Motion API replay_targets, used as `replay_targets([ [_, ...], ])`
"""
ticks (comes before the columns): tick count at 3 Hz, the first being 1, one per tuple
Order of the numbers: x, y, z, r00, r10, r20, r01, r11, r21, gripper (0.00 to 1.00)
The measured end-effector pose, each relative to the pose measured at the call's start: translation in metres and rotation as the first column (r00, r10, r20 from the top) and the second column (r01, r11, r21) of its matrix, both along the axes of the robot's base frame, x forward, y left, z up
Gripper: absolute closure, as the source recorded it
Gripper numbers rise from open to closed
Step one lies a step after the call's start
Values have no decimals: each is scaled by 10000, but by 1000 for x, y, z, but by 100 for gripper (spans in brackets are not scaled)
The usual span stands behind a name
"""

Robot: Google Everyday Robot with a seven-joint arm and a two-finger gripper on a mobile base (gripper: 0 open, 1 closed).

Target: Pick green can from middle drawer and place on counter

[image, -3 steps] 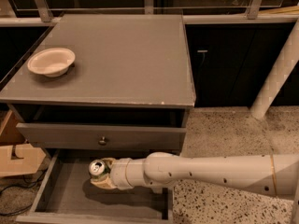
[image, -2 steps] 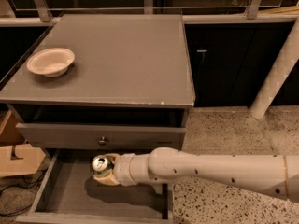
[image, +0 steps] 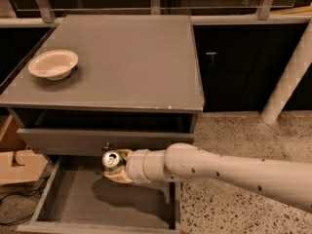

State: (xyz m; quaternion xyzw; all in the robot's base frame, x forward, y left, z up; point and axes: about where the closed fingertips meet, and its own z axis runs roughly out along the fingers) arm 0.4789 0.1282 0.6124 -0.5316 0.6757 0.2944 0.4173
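Note:
The green can (image: 112,160) shows its silver top and pull tab, held above the floor of the open middle drawer (image: 97,204). My gripper (image: 116,168) is shut on the can, with the white arm reaching in from the right. Just above the can is the closed grey drawer front with its small knob (image: 106,145). The counter (image: 131,57) is the flat grey top of the cabinet above, higher than the can.
A white bowl (image: 53,64) sits at the counter's left side. A wooden piece (image: 17,165) stands on the floor left of the drawer. Speckled floor and a white post (image: 287,82) lie to the right.
The can has risen inside the drawer, held in my gripper, and now hangs close under the closed drawer front. The arm has lifted with it.

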Motion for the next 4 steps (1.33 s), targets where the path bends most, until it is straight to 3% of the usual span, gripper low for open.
replay_targets([
  [2, -18, -4, 19, 9986, 301, -439, -320, 9985, -444, 100],
  [3, -23, -7, 27, 9983, 403, -423, -423, 9981, -458, 100],
  [4, -15, -13, 31, 9965, 357, -757, -368, 9992, -133, 100],
])
